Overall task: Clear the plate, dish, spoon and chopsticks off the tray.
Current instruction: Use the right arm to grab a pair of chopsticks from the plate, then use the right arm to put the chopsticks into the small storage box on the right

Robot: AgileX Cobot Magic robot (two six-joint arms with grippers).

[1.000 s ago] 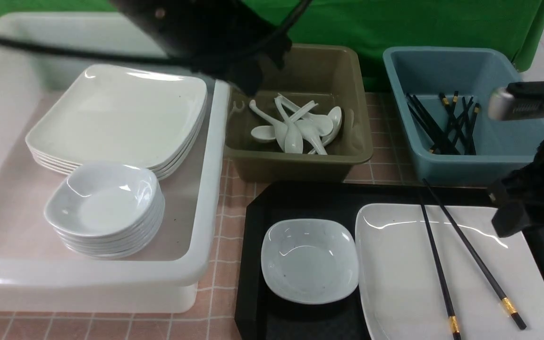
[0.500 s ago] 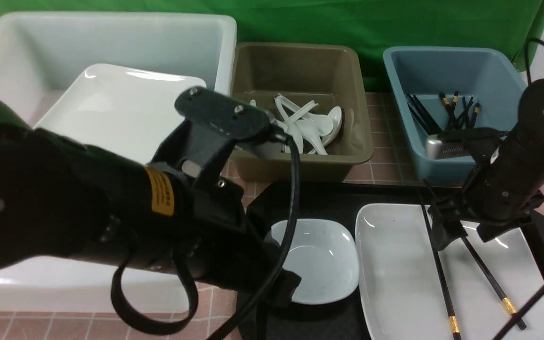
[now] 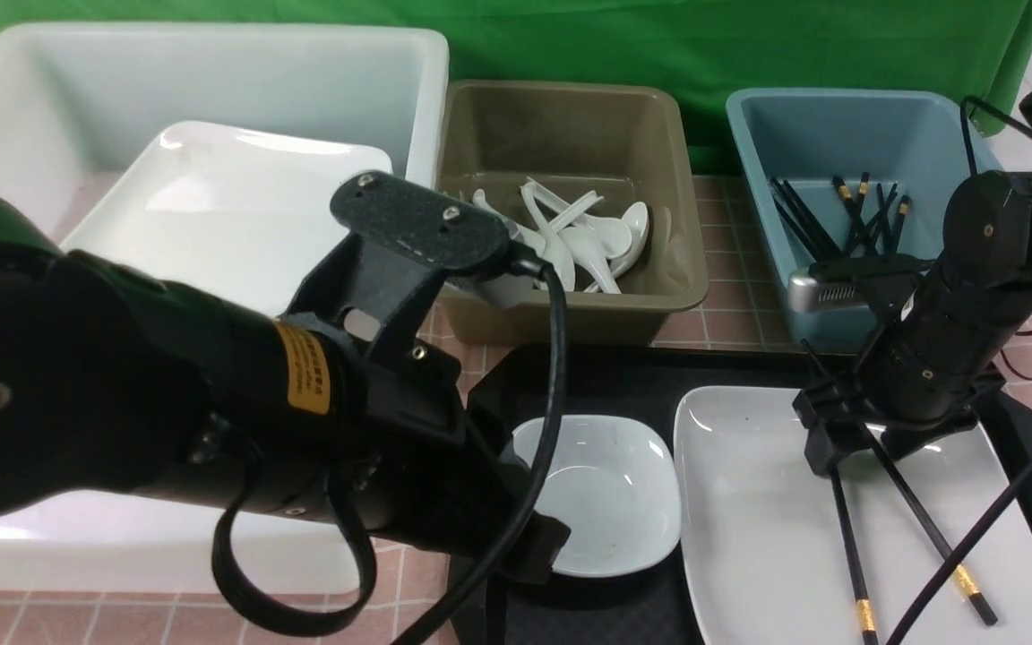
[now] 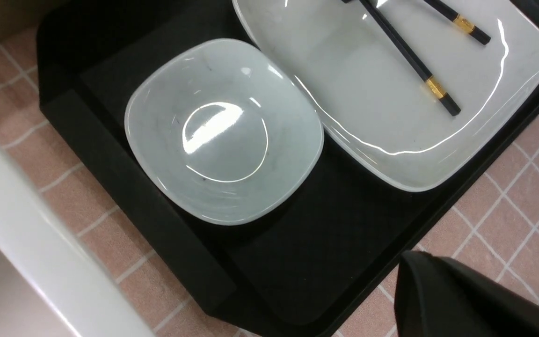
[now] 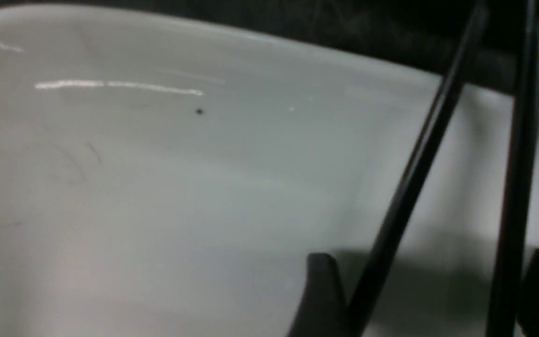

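The black tray [image 3: 623,376] holds the small dish [image 3: 610,493] and the large white plate [image 3: 749,528]. The two black chopsticks [image 3: 847,546] lie across the plate. My right gripper [image 3: 843,443] is open and low over the plate; in the right wrist view its fingers [image 5: 321,290] stand either side of both chopsticks [image 5: 410,187]. My left gripper [image 3: 525,546] hangs by the dish's left edge. The left wrist view shows the dish [image 4: 222,131], the plate [image 4: 391,117] and one dark finger [image 4: 438,295]. No spoon lies on the tray.
A white tub [image 3: 211,54] at the left holds stacked plates [image 3: 238,206]. An olive tub [image 3: 570,305] behind the tray holds several white spoons [image 3: 588,242]. A blue tub [image 3: 838,125] at the back right holds several black chopsticks [image 3: 856,224]. My left arm hides much of the left side.
My left arm has swung from over the olive tub down to the dish's left edge. My right gripper has come down and leftward onto the chopsticks on the plate.
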